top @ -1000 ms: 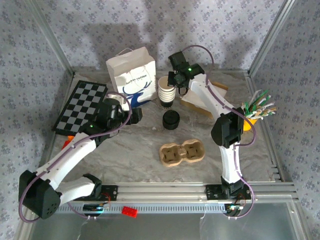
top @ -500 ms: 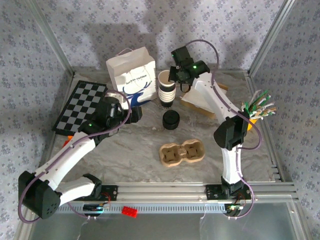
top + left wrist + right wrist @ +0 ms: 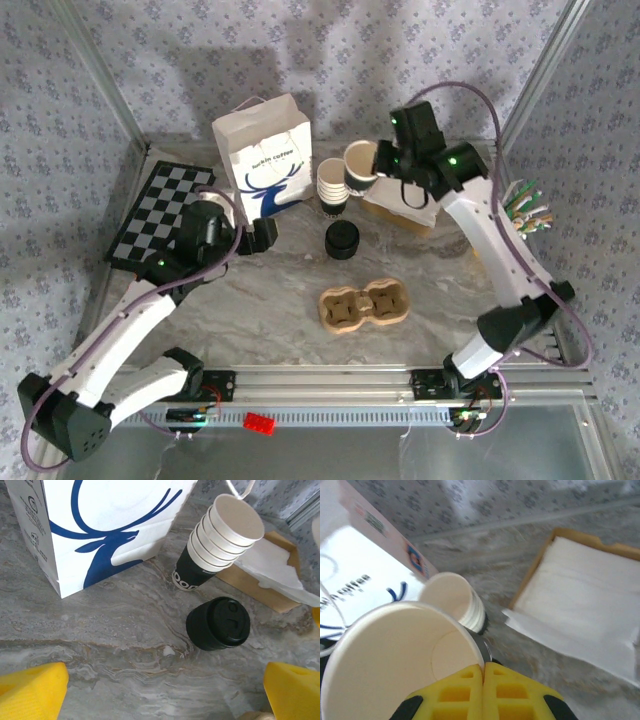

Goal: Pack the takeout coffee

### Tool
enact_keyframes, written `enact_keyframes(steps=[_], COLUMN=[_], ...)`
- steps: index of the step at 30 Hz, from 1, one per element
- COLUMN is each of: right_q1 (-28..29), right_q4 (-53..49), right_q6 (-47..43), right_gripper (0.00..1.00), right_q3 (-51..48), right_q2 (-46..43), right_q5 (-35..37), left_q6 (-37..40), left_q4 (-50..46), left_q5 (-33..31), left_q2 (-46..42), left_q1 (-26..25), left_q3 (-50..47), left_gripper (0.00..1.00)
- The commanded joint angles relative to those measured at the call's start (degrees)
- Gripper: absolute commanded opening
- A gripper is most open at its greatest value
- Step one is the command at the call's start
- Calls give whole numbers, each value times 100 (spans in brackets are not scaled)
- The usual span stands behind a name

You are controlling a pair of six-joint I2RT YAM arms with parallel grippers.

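Pinching rim of white paper cup [image 3: 395, 660] with closed right gripper [image 3: 483, 672], left gripper [image 3: 162, 692] gaping empty. Keep upright; lower gently into brown cardboard carrier [image 3: 364, 304].

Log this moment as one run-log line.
right claw: shut on paper cup | cup stack: standing | left claw: open, empty | carrier: empty
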Motion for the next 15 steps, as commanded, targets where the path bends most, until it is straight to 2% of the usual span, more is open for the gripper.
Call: enact_keyframes(steps=[1, 6, 15], right_q1=[-123, -240, -590], right_q4=[-145, 467, 1872], right_q6=[-96, -7, -183], right_gripper=[4, 4, 2], right_q3=[-894, -2480, -4264], right_q2=[-571, -1210, -1208], right_q5=[86, -302, -855], left_q6=[-313, -519, -760], left_q4=[-240, -185, 208], left_q5=[194, 141, -254], left_q2=[-290, -458, -276], left_q1=[-89, -349, -965], left_q3=[-192, -441, -650], left_gripper=[100, 100, 100])
